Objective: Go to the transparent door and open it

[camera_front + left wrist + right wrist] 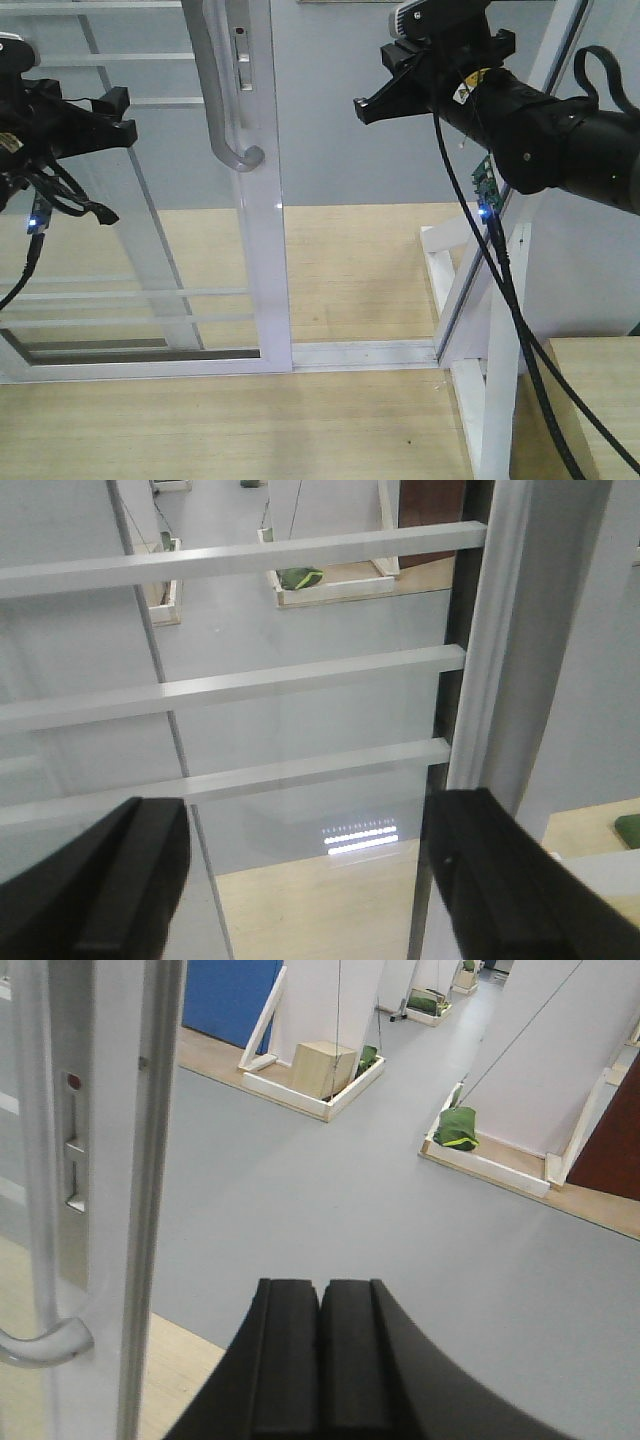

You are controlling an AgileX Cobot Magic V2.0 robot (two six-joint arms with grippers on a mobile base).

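Note:
The transparent door fills the left of the front view: clear glass, white frame, thin white bars. Its curved grey pull handle runs down the right edge beside a lock plate. My left gripper is open and empty, held close to the glass, left of the handle. In the left wrist view its fingers stand wide apart in front of the bars. My right gripper is shut and empty, right of the door edge in the gap. In the right wrist view the handle is at its left.
A slanted white frame post and a white timber stand are at the right, with a wooden top at the lower right. The floor track crosses the wood floor. Beyond lie grey floor, a box and green bags.

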